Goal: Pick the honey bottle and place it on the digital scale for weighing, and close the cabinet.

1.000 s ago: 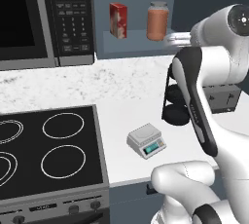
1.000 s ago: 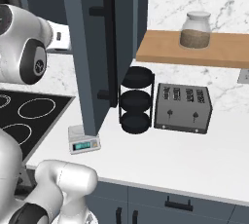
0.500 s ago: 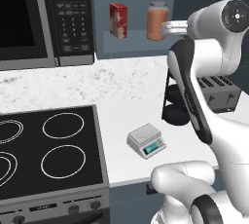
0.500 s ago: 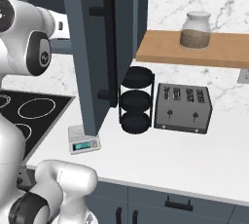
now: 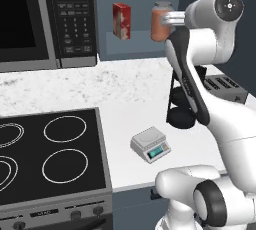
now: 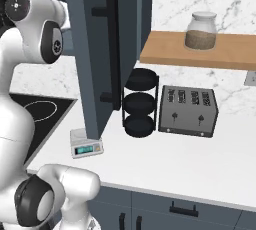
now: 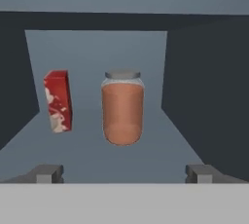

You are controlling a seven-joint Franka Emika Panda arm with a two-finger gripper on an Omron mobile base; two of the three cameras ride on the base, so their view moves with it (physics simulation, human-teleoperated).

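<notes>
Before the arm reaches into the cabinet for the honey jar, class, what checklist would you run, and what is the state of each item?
1. Jaws open wide: ok; fingertips stand apart, short of the orange-brown honey jar with grey lid.
2. Jar upright, centred ahead: ok.
3. Red-and-white box apart from the jar: ok.
4. Small light-grey digital scale platform bare: ok.
5. Dark blue-grey cabinet door closed: not ok, it stands open.
6. Jaws wider than the jar: cannot tell.
</notes>
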